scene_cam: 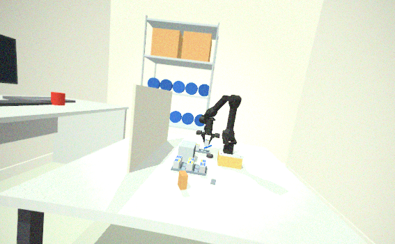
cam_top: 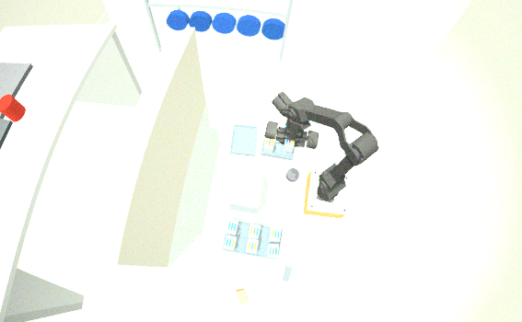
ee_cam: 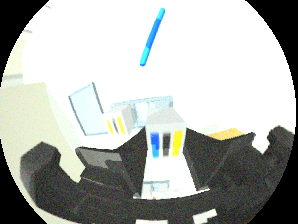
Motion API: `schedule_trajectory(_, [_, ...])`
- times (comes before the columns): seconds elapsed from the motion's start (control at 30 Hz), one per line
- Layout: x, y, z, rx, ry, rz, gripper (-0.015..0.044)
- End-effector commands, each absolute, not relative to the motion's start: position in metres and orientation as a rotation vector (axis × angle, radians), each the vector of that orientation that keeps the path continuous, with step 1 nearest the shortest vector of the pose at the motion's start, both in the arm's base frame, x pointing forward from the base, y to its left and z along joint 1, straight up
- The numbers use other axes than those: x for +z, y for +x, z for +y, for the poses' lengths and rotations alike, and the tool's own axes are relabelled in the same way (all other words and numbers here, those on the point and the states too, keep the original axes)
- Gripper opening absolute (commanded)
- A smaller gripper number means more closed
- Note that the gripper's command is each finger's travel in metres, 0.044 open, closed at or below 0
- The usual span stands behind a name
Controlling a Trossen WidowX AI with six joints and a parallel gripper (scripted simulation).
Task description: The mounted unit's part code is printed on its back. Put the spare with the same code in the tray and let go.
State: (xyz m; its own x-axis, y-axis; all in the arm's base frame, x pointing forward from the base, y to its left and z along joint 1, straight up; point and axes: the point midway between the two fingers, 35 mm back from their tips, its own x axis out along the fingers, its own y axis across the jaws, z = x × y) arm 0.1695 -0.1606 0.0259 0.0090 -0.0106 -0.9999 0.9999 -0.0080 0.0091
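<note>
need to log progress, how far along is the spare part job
Done: the gripper has shut on a striped spare. In hand: that spare, lifted above the table in the exterior view. Left: carrying it to the pale blue tray and releasing. Whether its code matches can't be read.

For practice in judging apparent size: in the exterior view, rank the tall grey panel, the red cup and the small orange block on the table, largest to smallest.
1. Tall grey panel.
2-3. Red cup and small orange block: they look alike in size, and their distances from the camera differ, so no ranking.

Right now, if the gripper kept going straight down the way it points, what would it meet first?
The gripper, shut on a small striped spare, points down; the pale-blue holder beneath looks first in line, though depth is unclear.
</note>
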Motion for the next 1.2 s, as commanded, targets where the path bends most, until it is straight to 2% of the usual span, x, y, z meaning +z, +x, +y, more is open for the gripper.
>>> schedule_trajectory(0.0, [0.053,0.168,-0.159,-1.213,1.215,1.186,0.0000])
schedule_trajectory(0.3, [0.057,0.168,-0.159,-1.212,1.211,1.186,0.0000])
schedule_trajectory(0.87, [0.130,0.157,-0.160,-1.214,1.214,1.186,0.0000])
schedule_trajectory(1.17, [0.138,0.190,-0.169,-1.212,1.215,1.184,0.0000])
